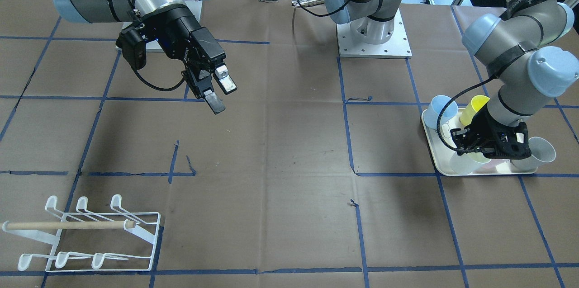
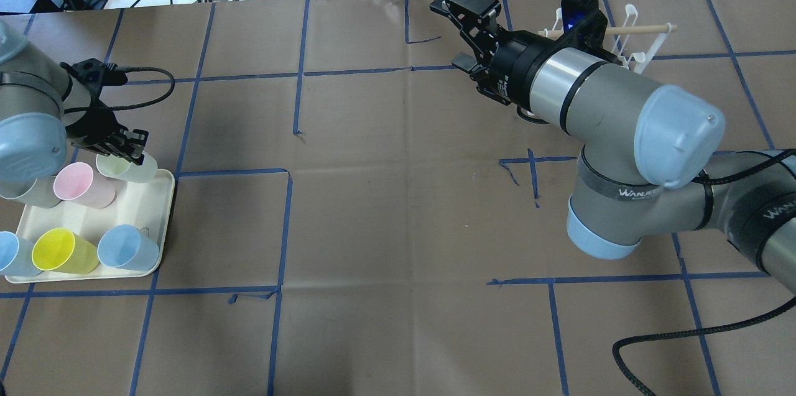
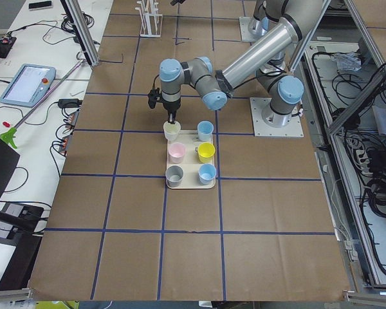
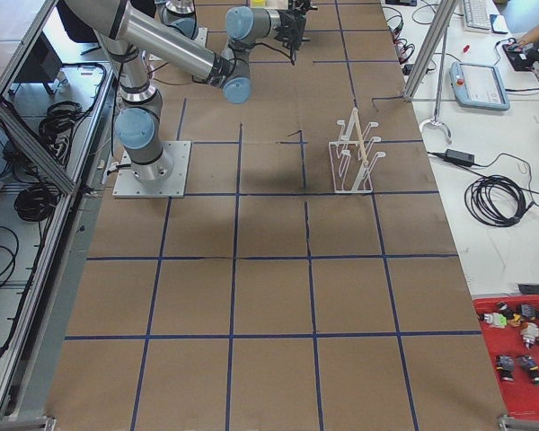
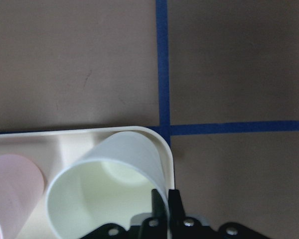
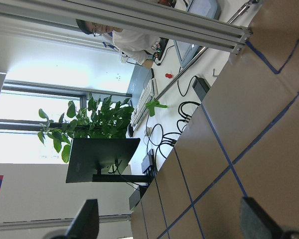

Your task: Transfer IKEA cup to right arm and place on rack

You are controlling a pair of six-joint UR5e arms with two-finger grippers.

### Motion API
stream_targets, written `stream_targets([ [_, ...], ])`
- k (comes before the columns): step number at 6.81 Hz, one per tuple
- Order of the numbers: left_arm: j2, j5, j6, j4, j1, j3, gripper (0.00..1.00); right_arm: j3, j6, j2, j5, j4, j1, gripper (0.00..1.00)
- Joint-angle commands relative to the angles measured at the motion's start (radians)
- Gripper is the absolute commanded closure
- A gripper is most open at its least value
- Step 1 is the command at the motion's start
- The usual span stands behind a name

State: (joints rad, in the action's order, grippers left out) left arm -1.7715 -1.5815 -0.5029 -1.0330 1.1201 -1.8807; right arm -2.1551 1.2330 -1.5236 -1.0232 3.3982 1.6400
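Several pastel IKEA cups stand on a cream tray (image 2: pixel 166 209). My left gripper (image 2: pixel 135 148) is shut on the rim of the pale green cup (image 2: pixel 129 168) at the tray's far corner. In the left wrist view the fingertips (image 5: pixel 160 203) pinch that cup's wall (image 5: pixel 114 164). Whether the cup is off the tray I cannot tell. My right gripper (image 1: pixel 220 92) hangs open and empty above the table, its jaws wide apart. The white wire rack (image 1: pixel 86 233) with its wooden dowel stands at the far edge on the right arm's side, also in the overhead view (image 2: pixel 631 41).
Pink (image 2: pixel 76 183), grey (image 2: pixel 31 194), yellow (image 2: pixel 59 251) and blue (image 2: pixel 124 247) cups share the tray. Brown paper with blue tape lines covers the table. Cables and aluminium posts lie beyond the far edge. A red parts bin (image 4: pixel 521 355) sits at one table corner.
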Motion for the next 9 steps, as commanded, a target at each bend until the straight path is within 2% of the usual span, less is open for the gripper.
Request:
stream_targets([
  [1,0.033,0.009,-0.002,-0.187,0.026,0.134,1.00,0.000,0.025,0.000,0.003,0.049,-0.002,0.00],
  [3,0.055,0.015,0.000,-0.335,0.136,0.268,1.00,-0.002,0.034,-0.001,0.002,0.049,0.001,0.00],
  [5,0.095,0.157,0.030,-0.358,0.269,0.295,1.00,0.000,0.121,-0.004,-0.004,0.047,0.001,0.00],
  [7,0.188,0.370,0.021,-0.337,0.285,0.252,1.00,-0.005,0.128,-0.003,-0.008,0.029,0.001,0.00],
  [8,0.228,0.506,0.014,-0.262,0.285,0.209,1.00,-0.032,0.178,-0.012,-0.014,0.041,0.003,0.00],
  [9,0.260,0.654,0.014,-0.133,0.287,0.137,1.00,-0.078,0.265,-0.012,-0.011,0.047,0.003,0.00],
])
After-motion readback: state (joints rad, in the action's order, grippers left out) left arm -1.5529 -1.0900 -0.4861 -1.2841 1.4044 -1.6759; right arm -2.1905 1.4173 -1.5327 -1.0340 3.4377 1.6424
